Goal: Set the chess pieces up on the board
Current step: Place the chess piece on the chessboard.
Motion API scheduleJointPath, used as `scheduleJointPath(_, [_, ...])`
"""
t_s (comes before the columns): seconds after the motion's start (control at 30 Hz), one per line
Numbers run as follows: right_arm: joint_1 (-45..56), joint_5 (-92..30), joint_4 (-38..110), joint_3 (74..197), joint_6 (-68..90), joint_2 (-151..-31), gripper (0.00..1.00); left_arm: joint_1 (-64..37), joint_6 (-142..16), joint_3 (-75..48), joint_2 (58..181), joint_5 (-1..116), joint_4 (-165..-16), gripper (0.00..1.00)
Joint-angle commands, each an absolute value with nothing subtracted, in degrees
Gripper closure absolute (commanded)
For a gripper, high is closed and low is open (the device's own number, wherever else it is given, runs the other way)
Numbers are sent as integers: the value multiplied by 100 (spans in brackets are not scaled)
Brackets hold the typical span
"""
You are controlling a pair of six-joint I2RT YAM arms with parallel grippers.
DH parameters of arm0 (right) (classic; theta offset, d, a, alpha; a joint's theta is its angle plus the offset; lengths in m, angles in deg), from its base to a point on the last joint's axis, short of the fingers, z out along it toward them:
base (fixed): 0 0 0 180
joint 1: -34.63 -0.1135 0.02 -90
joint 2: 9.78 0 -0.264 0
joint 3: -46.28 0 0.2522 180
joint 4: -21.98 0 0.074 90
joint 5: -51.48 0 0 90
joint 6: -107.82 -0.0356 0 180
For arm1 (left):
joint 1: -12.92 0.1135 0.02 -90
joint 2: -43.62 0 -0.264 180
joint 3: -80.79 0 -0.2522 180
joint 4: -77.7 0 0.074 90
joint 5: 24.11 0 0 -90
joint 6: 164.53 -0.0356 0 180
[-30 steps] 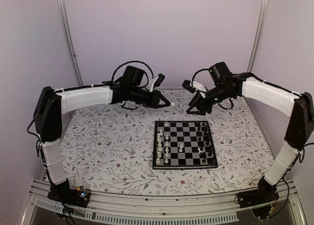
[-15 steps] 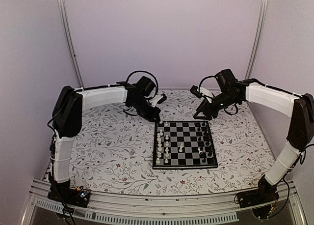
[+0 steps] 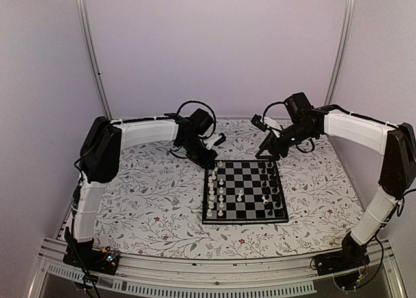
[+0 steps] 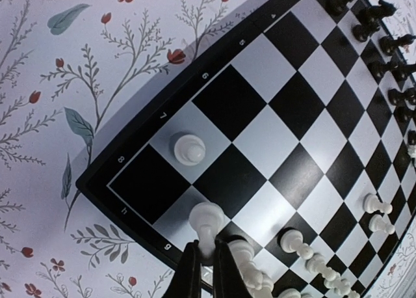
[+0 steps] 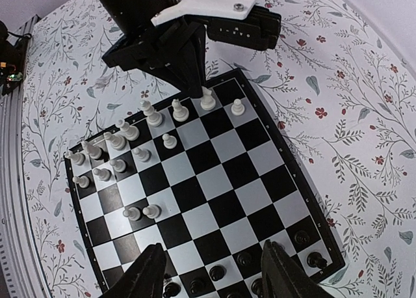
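The small flat checked chessboard (image 3: 250,181) lies on the floral-patterned table (image 3: 143,200). White chess pieces (image 3: 221,192) stand along its left side, and black chess pieces (image 3: 270,174) along its right.

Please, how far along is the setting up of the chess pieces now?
Done: most white pieces stand along one side of the board, black pieces along the opposite side. In hand: the left gripper is shut on a white piece standing on the edge row, beside the empty corner square. Still to do: that corner, and two stray white pieces mid-board. The right gripper is open, empty.
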State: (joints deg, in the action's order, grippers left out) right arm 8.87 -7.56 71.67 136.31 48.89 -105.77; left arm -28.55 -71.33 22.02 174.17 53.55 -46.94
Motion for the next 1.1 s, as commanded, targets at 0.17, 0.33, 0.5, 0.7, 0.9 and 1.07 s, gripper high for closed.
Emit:
scheduleJointPath(0.17, [872, -533, 7271, 13775, 4921, -10763, 45, -2979, -7230, 2363, 17522, 5582, -4469, 96])
scheduleJointPath(0.33, [875, -473, 7318, 13821, 4928, -10835, 45, -2996, -7219, 2363, 17473, 5680, -4444, 95])
scheduleJointPath(0.5, [877, -450, 7355, 13860, 4937, -10887, 44, -3005, -7216, 2372, 17483, 5692, -4411, 93])
scheduleJointPath(0.7, [870, -446, 7422, 13912, 4950, -10910, 44, -3023, -7224, 2399, 17515, 5646, -4389, 83])
scheduleJointPath(0.9, [876, -610, 7569, 13946, 4968, -10872, 43, -3032, -7187, 2493, 17421, 5682, -4380, 73])
scheduleJointPath(1.07, [875, -839, 8011, 13685, 5146, -10659, 44, -3032, -7281, 2347, 16998, 5930, -4240, 68])
